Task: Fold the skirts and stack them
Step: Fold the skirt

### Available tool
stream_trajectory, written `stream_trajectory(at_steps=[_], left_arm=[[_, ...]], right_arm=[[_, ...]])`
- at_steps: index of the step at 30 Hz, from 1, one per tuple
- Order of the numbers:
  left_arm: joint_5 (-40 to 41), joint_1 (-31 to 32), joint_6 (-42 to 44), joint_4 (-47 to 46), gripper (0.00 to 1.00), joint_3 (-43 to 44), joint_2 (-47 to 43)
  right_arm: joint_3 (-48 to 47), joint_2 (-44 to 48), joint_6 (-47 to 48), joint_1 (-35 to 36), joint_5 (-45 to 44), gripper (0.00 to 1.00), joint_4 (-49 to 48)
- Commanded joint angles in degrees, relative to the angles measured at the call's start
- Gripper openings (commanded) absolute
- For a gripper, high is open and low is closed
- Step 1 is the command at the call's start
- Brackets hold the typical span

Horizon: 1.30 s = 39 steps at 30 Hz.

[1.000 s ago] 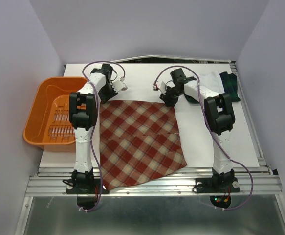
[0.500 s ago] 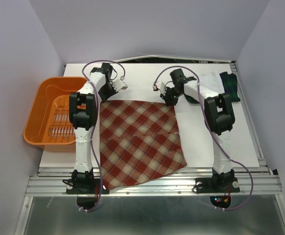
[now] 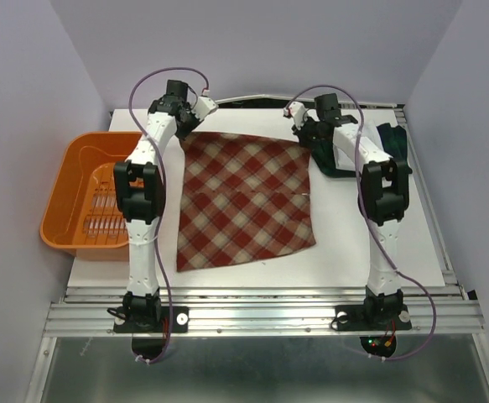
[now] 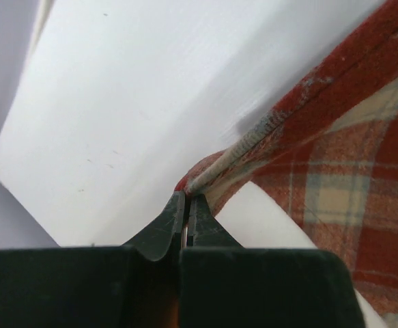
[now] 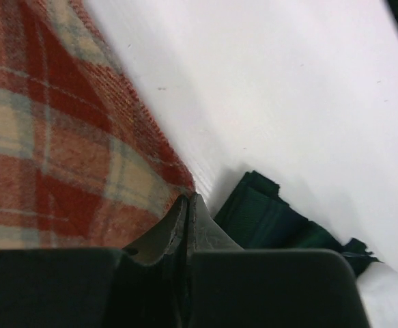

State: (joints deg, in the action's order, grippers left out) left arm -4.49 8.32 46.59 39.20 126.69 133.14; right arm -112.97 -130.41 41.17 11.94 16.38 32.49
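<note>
**A:** Where was the red-and-tan plaid skirt [image 3: 244, 201]?

**B:** Spread out with its far edge lifted off the white worktop [image 3: 378, 252], between the two arms. The left pincer [image 4: 186, 205] was clamped on its far left corner, jaws pressed together on the hem.

**A:** And the right pincer [image 5: 187, 205]?

**B:** Clamped on the far right corner, with only cloth between its jaws.

**A:** Anything else nearby?

**B:** The dark green-navy plaid skirt [image 3: 392, 144] lay folded at the far right, just beside that corner. A pale lump [image 5: 388, 295] next to it might have been white cloth, but the wrist view was too blurred to tell. The orange basket [image 3: 76, 180] sat at the left edge, apart from the skirt.
</note>
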Motion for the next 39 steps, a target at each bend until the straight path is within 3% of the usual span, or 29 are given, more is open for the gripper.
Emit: stream_trajectory(at_steps=[1,5,10,13,20,22,26,30,39], left_arm=[[2.13,-1.55,-1.59,-6.94,0.00,-2.57,-13.14],[0.98,-1.81,-0.97,-10.71,0.00,-12.65,-22.82],[-3.66,-1.81,1.40,-10.73,0.00,-26.39,-36.08],[-7.62,-1.29,2.62,-8.97,0.00,-36.66,-41.45],[-9.05,-0.06,7.11,-12.57,0.00,-70.73,-61.76],[-8.34,1.00,7.72,-11.87,0.00,-78.04,-65.88],[-7.99,4.42,6.94,-11.95,0.00,-87.37,-70.29],[-4.48,7.59,4.05,-14.68,0.00,-92.15,-69.34],[-5.26,7.59,-1.24,-12.84,0.00,-83.90,-63.44]], right_arm=[[-2.18,7.60,-1.00,-0.78,-3.29,0.01,-4.62],[3.44,15.26,0.05,-0.78,0.04,0.01,-4.63],[17.15,25.71,2.77,-0.78,2.86,0.01,-4.63],[25.82,31.52,5.14,-0.78,3.83,0.01,-4.63],[49.13,43.47,10.16,2.90,5.77,0.01,-5.32],[56.93,46.19,10.25,4.92,4.02,0.01,-8.83],[62.95,46.83,7.88,7.21,3.57,0.01,-11.92],[66.03,45.42,5.77,7.74,1.82,0.01,-14.91],[57.96,43.48,3.39,7.74,1.02,0.01,-11.58]])
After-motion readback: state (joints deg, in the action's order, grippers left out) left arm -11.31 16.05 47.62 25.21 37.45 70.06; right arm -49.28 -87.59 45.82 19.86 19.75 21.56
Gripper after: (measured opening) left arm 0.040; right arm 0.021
